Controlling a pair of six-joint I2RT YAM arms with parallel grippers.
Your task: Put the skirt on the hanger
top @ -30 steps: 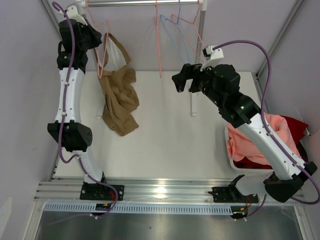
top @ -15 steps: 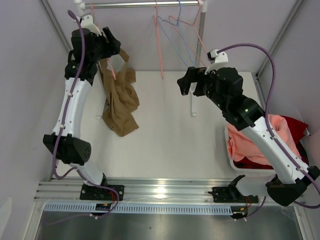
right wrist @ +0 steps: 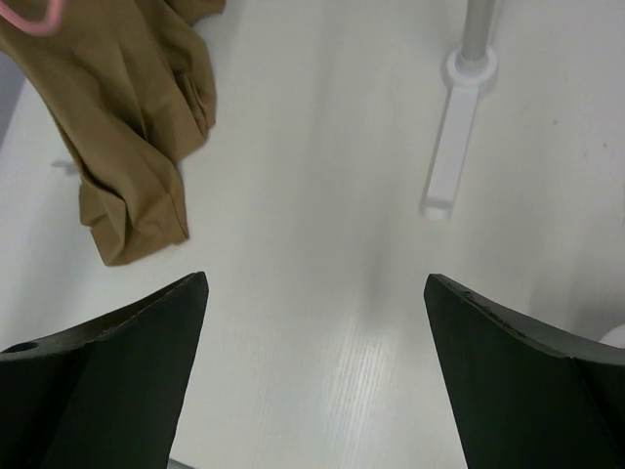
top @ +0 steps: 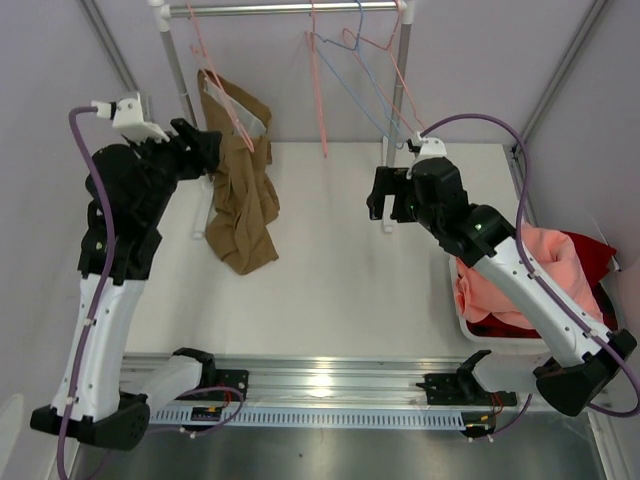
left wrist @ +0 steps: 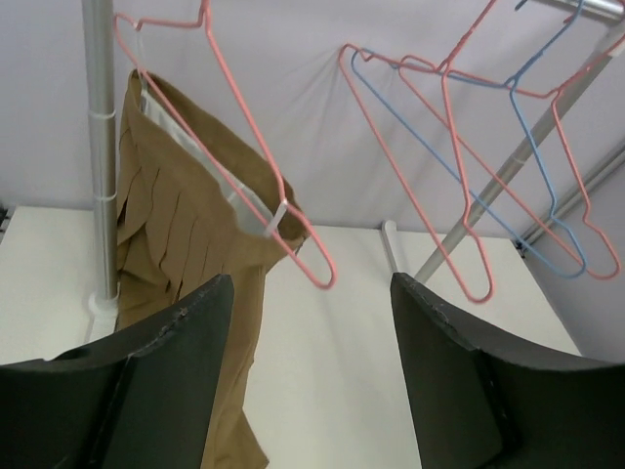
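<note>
The tan-brown pleated skirt (top: 240, 200) hangs from a salmon-pink wire hanger (top: 225, 95) hooked on the rail at the left. Its lower part rests crumpled on the white table. In the left wrist view the skirt (left wrist: 176, 225) shows its pale lining at the waist, with the hanger (left wrist: 259, 166) threaded through it. My left gripper (top: 205, 150) is just left of the skirt, open and holding nothing (left wrist: 312, 362). My right gripper (top: 385, 195) hovers over the table's middle, open and empty (right wrist: 317, 371). The skirt's lower end (right wrist: 127, 117) lies to its left.
Several more wire hangers (top: 350, 60), pink and light blue, hang on the rail (top: 290, 8) to the right. The rack's posts stand at both ends, one foot (right wrist: 454, 137) on the table. At the right stands a white bin (top: 470, 325) holding salmon-pink and dark red cloth.
My left gripper has opened, let go near the hanger's hook and drawn back. The hanger with the skirt now hangs alone. The right gripper has shifted slightly right and lower.
</note>
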